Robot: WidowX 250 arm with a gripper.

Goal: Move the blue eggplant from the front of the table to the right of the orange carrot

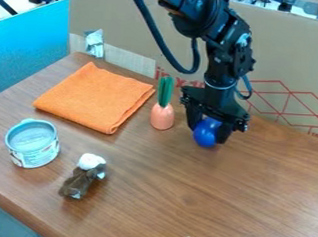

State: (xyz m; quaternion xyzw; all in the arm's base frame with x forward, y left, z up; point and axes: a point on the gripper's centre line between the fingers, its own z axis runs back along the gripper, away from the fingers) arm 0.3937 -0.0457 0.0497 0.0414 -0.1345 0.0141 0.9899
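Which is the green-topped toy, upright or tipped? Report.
Upright: the green-topped toy has its base on the table, top pointing up.

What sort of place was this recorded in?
Probably a robotics lab or test room: a black robot gripper has a blue ball between its fingers above a wooden table, and a cardboard sheet stands behind like a makeshift backdrop.
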